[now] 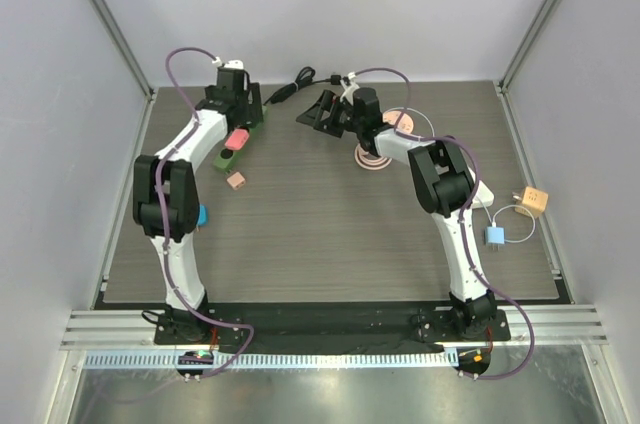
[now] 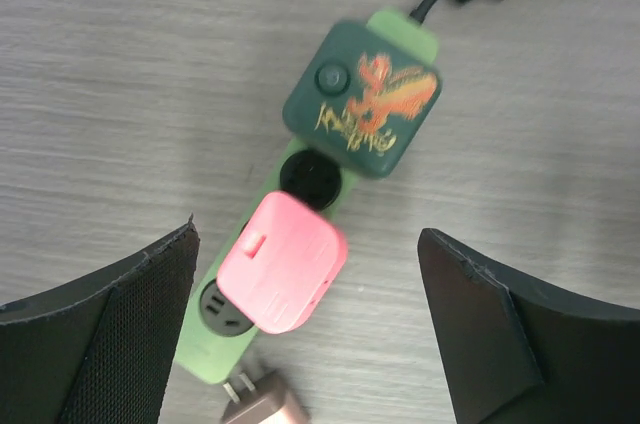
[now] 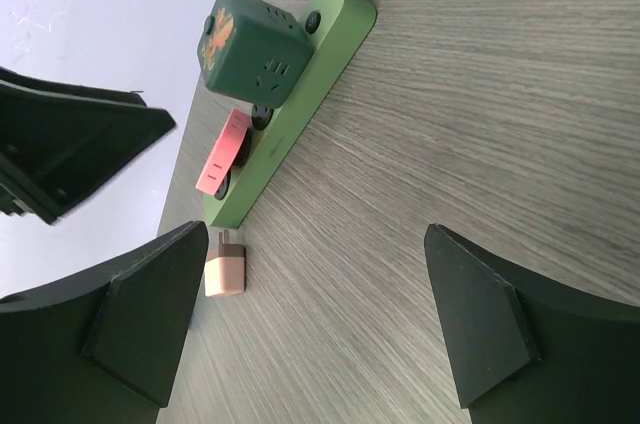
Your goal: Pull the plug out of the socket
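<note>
A light green power strip [image 2: 214, 336] lies on the wood table. A pink plug [image 2: 283, 262] and a dark green cube adapter [image 2: 362, 99] with an orange drawing sit in its sockets. My left gripper [image 2: 310, 334] is open and hovers above the strip, its fingers either side of the pink plug without touching it. In the top view the left gripper [image 1: 243, 116] is over the strip [image 1: 226, 155] and the pink plug [image 1: 237, 139]. My right gripper [image 1: 318, 112] is open and empty, to the right of the strip. It faces the strip [image 3: 300, 94], the pink plug [image 3: 222, 152] and the cube [image 3: 252, 42].
A loose tan adapter [image 1: 236, 180] lies by the strip's near end. The strip's black cable [image 1: 295, 84] runs along the back. A coiled white cable [image 1: 385, 139] lies at mid-right, an orange adapter [image 1: 533, 201] and a blue adapter [image 1: 495, 235] at far right.
</note>
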Available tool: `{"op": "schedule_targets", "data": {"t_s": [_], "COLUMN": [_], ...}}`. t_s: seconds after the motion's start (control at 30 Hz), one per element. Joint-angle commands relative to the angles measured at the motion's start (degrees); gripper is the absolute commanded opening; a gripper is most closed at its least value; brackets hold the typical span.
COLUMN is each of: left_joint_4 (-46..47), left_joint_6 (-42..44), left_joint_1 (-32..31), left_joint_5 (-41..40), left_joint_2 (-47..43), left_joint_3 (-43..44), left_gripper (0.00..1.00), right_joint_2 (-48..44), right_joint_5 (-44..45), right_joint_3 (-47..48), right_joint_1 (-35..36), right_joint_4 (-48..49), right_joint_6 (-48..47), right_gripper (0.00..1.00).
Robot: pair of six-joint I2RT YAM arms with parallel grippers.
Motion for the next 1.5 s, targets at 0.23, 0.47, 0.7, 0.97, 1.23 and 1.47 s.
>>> {"op": "schedule_targets", "data": {"t_s": [0.23, 0.47, 0.7, 0.97, 1.23, 1.47], "left_joint_4": [-11.99, -13.58, -15.69, -16.04, -14.38, -12.36], "left_joint_6": [8.35, 10.11, 10.37, 9.15, 5.63, 0.19], "left_joint_1": [-3.63, -3.72, -3.63, -3.45, -3.54, -3.54], "left_joint_5": [-8.0, -8.87, -10.63, -10.81, -4.14, 4.22], "left_joint_2": [8.02, 8.02, 12.94, 12.86, 9.43, 9.34], "left_joint_3": [8.46, 7.93, 11.71, 12.51, 11.36, 11.98], "left_gripper": [0.81, 0.76, 0.62, 0.19, 0.0, 0.0], "right_joint_2": [1.19, 2.69, 4.0, 5.85, 6.73, 7.17], "right_joint_5": [-1.29, -1.29, -0.59, 0.56, -0.41, 0.03], "right_joint_3": [4.33, 6.61, 8.98, 11.44, 12.5, 13.99], "right_joint_1": [1.32, 2.38, 3.7, 5.1, 5.19, 5.1], "right_joint_4": [-0.68, -2.61, -4.9, -7.01, -6.92, -10.08], "right_joint_6": [-0.55, -1.07, -2.22, -2.13, -0.9, -2.39], "right_gripper": [0.95, 0.95, 0.95, 0.94, 0.93, 0.93]}}
